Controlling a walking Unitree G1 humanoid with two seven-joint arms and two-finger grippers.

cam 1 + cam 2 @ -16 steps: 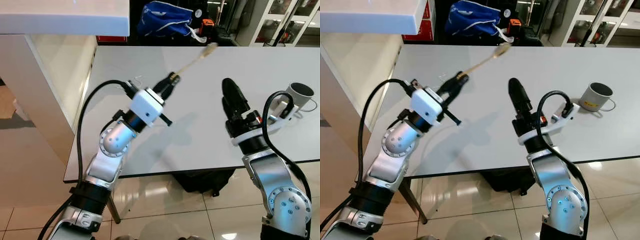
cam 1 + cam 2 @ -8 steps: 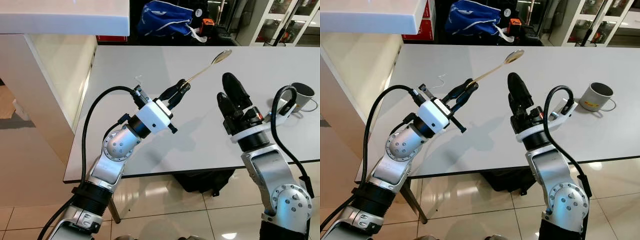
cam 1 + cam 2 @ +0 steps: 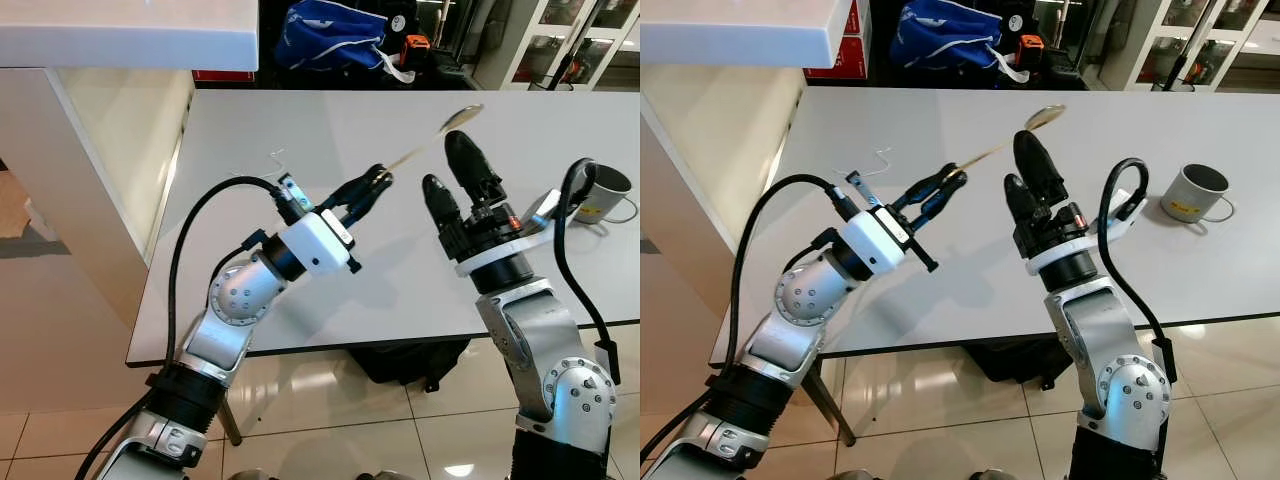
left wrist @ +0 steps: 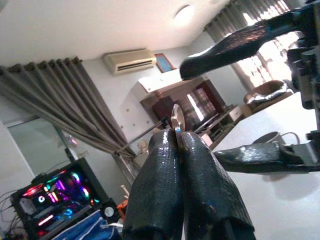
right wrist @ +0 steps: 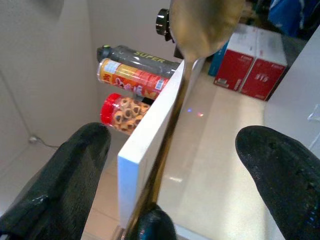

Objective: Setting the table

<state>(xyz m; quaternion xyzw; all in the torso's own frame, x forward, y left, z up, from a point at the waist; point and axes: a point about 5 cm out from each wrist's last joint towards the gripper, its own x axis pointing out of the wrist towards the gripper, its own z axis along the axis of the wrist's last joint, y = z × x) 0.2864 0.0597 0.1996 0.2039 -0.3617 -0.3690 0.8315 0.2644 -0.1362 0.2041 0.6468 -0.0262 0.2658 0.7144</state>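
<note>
My left gripper (image 3: 378, 178) is shut on the handle of a metal spoon (image 3: 462, 117) and holds it in the air above the white table (image 3: 300, 130), bowl end slanting up and to the right. In the left wrist view the spoon (image 4: 176, 120) is pinched between the two black fingers. My right gripper (image 3: 446, 165) stands open with one finger on each side of the spoon's shaft. The right wrist view shows the spoon (image 5: 205, 25) running between its fingers (image 5: 60, 180) without touching them. A grey mug (image 3: 604, 190) stands on the table at the right.
A white counter (image 3: 120, 30) rises to the left of the table, with snack tubes and a cookie jar (image 5: 135, 75) on top of it. A blue bag (image 3: 330, 40) lies beyond the table's far edge. Glossy tile floor (image 3: 330, 400) lies below the near edge.
The left gripper has carried the spoon to the right. The right gripper has opened and risen, so its fingers now flank the spoon's shaft.
</note>
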